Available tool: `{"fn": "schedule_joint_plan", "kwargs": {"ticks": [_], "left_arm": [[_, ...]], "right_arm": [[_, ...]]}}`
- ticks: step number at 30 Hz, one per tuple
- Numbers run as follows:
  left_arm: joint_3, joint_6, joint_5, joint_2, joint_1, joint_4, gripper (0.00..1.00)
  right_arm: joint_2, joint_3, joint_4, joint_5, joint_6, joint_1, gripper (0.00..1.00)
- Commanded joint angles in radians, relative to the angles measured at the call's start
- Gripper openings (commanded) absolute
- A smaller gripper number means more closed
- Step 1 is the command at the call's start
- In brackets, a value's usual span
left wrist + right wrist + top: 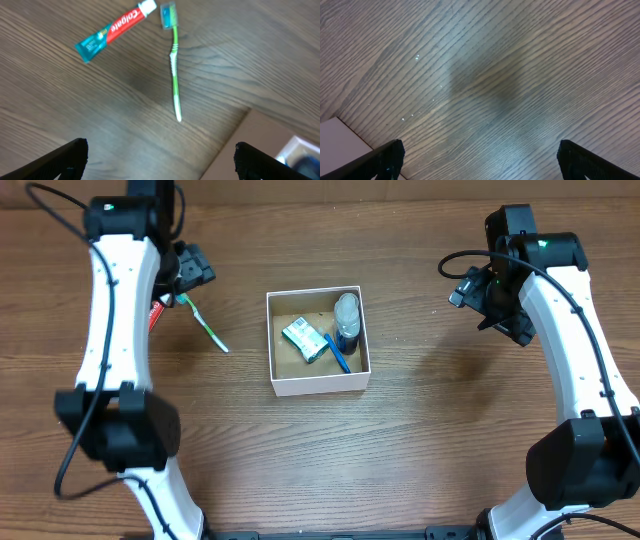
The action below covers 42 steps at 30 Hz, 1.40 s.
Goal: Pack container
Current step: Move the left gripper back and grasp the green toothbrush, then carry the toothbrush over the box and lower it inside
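Observation:
The container (317, 385), a shallow white-walled box with a brown floor, sits mid-table and holds a green packet (304, 338), a blue stick-like item (337, 354) and a dark bottle with a clear cap (346, 322). A green toothbrush (205, 324) lies on the table left of the box; it also shows in the left wrist view (174, 70). A red, white and teal Colgate tube (116, 28) lies beside its head, mostly hidden under the left arm in the overhead view. My left gripper (160, 157) is open above them. My right gripper (479, 155) is open over bare table, right of the box.
The wooden table (430, 440) carries everything. A corner of the container's white wall (340, 145) shows at the lower left of the right wrist view, and another corner (295, 150) at the lower right of the left wrist view.

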Motion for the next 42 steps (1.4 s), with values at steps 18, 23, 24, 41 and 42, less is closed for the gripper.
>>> {"fn": "schedule_joint_plan", "kwargs": {"ticks": [18, 23, 24, 41, 42], "left_arm": [[-0.014, -0.069, 0.106, 0.391, -0.002, 0.137, 0.91], [-0.014, -0.068, 0.105, 0.419, -0.002, 0.143, 0.91], [-0.015, -0.065, 0.105, 0.419, -0.002, 0.146, 0.89], [-0.126, -0.065, 0.106, 0.419, -0.008, 0.275, 0.43], [-0.140, -0.065, 0.106, 0.419, -0.008, 0.282, 0.34]], "right_arm": [[-0.012, 0.003, 0.004, -0.001, 0.004, -0.005, 1.00], [-0.012, 0.003, 0.004, -0.001, 0.004, -0.005, 1.00], [-0.012, 0.003, 0.004, -0.001, 0.004, -0.005, 1.00], [-0.012, 0.003, 0.004, -0.001, 0.004, -0.005, 1.00], [-0.012, 0.003, 0.004, -0.002, 0.004, -0.005, 1.00]]}}
